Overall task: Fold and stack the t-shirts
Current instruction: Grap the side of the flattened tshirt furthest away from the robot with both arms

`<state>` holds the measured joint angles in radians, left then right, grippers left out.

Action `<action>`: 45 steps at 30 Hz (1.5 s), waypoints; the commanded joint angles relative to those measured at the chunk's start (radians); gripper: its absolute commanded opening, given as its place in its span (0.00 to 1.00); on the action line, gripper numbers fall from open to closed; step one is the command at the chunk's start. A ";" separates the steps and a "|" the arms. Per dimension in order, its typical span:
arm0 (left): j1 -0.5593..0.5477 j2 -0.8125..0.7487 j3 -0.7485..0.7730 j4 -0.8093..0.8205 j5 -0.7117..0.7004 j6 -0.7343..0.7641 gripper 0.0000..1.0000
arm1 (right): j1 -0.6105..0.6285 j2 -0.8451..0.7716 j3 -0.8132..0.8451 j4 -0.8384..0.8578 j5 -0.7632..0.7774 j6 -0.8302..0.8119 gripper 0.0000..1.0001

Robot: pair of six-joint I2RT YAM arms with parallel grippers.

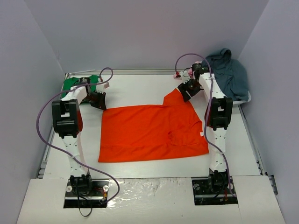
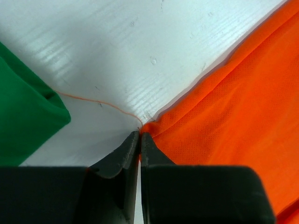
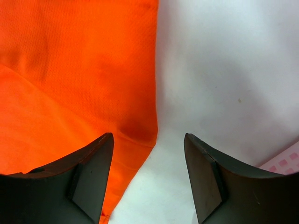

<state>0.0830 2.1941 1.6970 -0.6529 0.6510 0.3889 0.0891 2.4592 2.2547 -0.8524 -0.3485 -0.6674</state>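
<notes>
The orange t-shirt (image 1: 149,133) lies spread flat in the middle of the white table (image 1: 140,88), with one sleeve sticking out at its far right. My left gripper (image 1: 99,100) is at its far left corner. In the left wrist view the left gripper (image 2: 140,134) is shut on the tip of that corner of the orange t-shirt (image 2: 233,107). The green t-shirt (image 1: 74,82) lies bunched at the back left, beside the left gripper (image 2: 23,116). My right gripper (image 1: 188,89) is open over the sleeve's edge, and in the right wrist view (image 3: 148,140) the orange cloth (image 3: 70,70) lies under its left finger.
A grey-blue garment (image 1: 231,74) is heaped at the back right corner against the wall. A loose orange thread (image 2: 93,100) trails on the table from the shirt's corner. Walls close in the table on three sides.
</notes>
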 commanded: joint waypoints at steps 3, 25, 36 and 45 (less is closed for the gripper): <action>-0.020 -0.040 -0.043 -0.079 -0.022 -0.002 0.02 | -0.017 0.018 0.086 0.044 -0.098 0.068 0.59; -0.023 -0.007 0.093 -0.180 -0.143 0.073 0.15 | -0.005 0.080 0.098 0.061 -0.067 0.080 0.60; -0.023 0.012 0.073 -0.154 -0.064 0.058 0.02 | 0.011 0.090 0.108 0.075 -0.032 0.075 0.60; -0.028 -0.080 -0.031 0.012 -0.131 -0.036 0.02 | 0.001 0.096 0.143 0.176 -0.150 0.160 0.59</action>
<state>0.0589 2.1700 1.6901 -0.6971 0.5518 0.3885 0.0921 2.5473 2.3600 -0.7151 -0.4377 -0.5549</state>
